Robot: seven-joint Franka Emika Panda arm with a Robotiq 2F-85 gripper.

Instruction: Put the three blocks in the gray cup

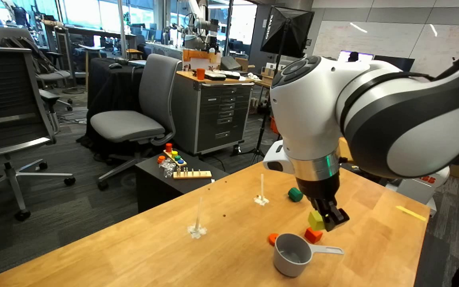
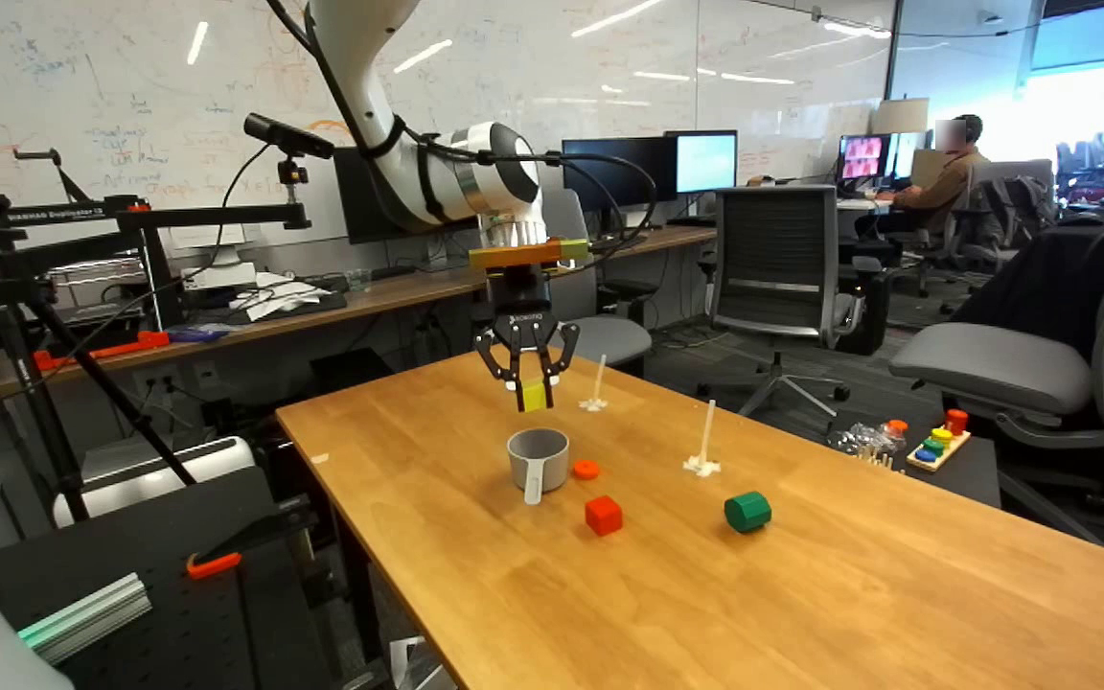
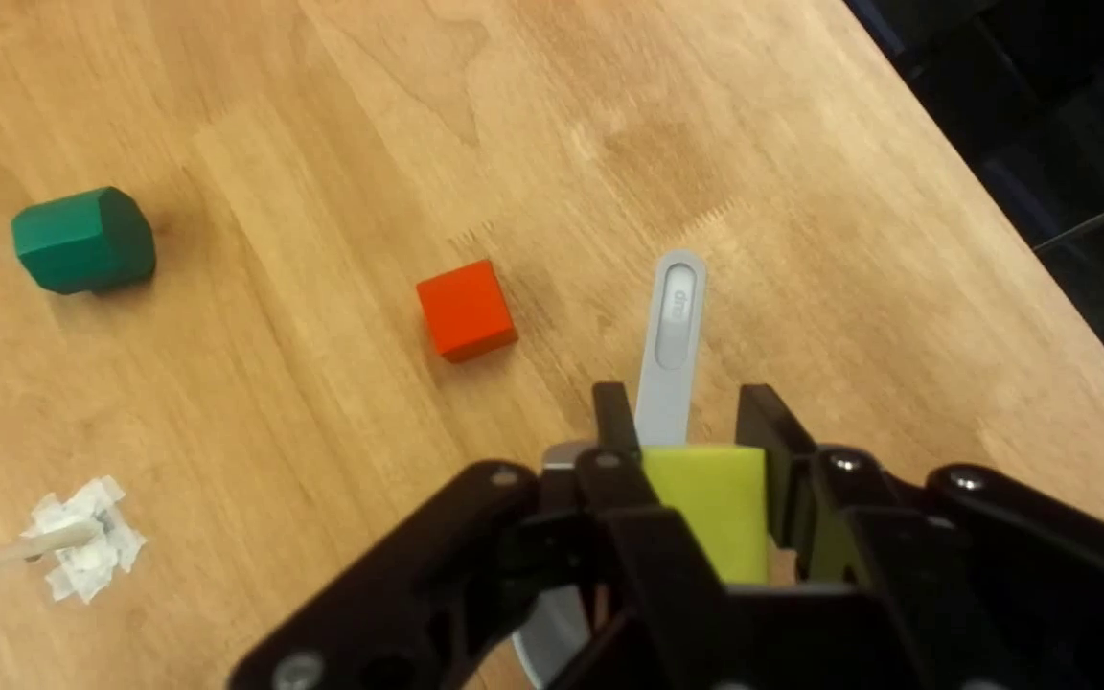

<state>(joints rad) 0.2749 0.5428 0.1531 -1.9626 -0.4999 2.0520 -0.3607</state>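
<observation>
The gripper pinches the yellow block aloft near the gray cup, I'd guess for dropping in, with the red block and green block right of the cup in an exterior view.

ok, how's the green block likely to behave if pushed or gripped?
The green block lies on a facet, so a push could roll it over in steps. Crisp edges suggest it's stiff. Flat faces should probably resist slipping.
</observation>
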